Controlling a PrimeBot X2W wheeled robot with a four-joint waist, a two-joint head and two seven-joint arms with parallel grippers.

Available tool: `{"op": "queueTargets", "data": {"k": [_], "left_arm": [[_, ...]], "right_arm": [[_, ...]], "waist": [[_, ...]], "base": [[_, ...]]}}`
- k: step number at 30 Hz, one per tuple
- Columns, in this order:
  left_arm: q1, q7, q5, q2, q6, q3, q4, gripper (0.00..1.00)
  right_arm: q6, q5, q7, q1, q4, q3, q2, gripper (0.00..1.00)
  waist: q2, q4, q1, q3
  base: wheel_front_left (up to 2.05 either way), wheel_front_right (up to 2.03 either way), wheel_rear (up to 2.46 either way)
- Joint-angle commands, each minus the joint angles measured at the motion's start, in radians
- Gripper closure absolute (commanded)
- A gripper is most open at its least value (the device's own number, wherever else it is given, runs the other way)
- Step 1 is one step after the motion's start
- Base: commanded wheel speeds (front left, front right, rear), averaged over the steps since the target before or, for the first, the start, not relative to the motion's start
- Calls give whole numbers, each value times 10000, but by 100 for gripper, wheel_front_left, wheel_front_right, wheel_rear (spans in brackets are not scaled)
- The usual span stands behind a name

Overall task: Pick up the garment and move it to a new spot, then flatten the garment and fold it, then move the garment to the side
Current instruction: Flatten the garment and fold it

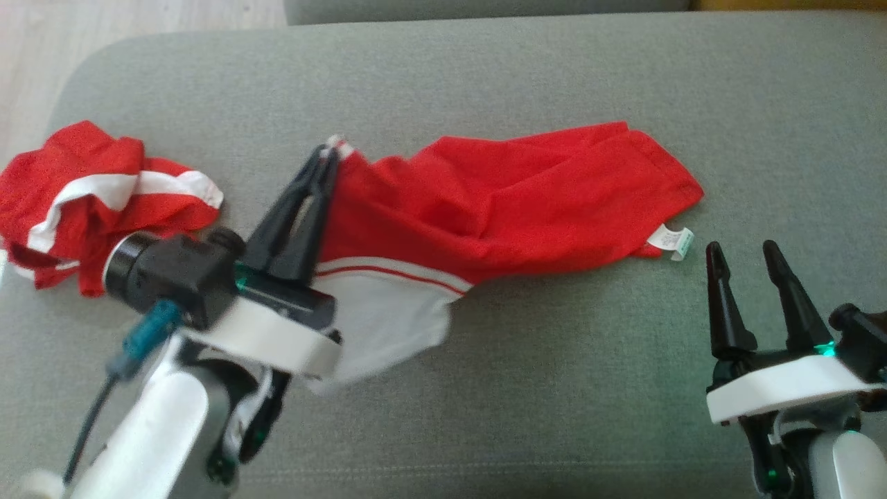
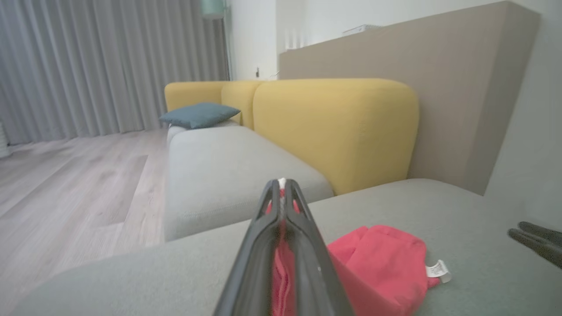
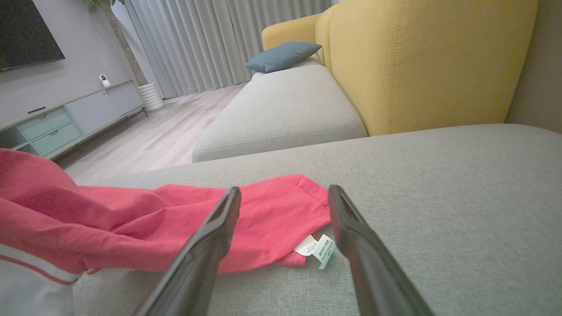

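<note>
Red garment (image 1: 499, 201) lies stretched but rumpled on the grey sofa (image 1: 554, 83) in the head view, left gripper (image 1: 326, 163) pinching its edge. Left wrist view: jaws clamped on cloth. Right wrist view: right gripper (image 3: 285, 193) wide, empty, near the label (image 3: 322, 250). Flattening, folding and shifting aside seemingly remain.

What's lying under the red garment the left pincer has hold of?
Grey cushion shows all round the red garment, whose right end lies on it. Its white care label pokes out there. Anything beneath the cloth is covered.
</note>
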Motion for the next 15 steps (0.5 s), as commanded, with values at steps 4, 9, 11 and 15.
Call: {"op": "queueTargets", "data": {"k": [4,9,11,15], "left_arm": [[-473,-299,-607,24,78,943,1367,100],[-982,-1218,-1279,-230,-172,1602,3963,100],[-1315,-1605,-1455,-351,-355,1749,4896,100],[-1824,-2001,-1630,-543,-644,1843,6169,100]], "right_arm": [[75,89,-76,-359,-413,359,-41,0],[75,93,-55,-521,-478,383,-39,0],[75,91,-40,-558,-500,368,-39,0],[75,66,-43,-613,-517,346,-55,0]], "waist": [[-1,-296,0,333],[-1,-620,0,776],[-1,-703,0,943],[-1,-781,0,1113]], "base": [[0,0,0],[0,0,0],[0,0,0],[0,0,0]]}}
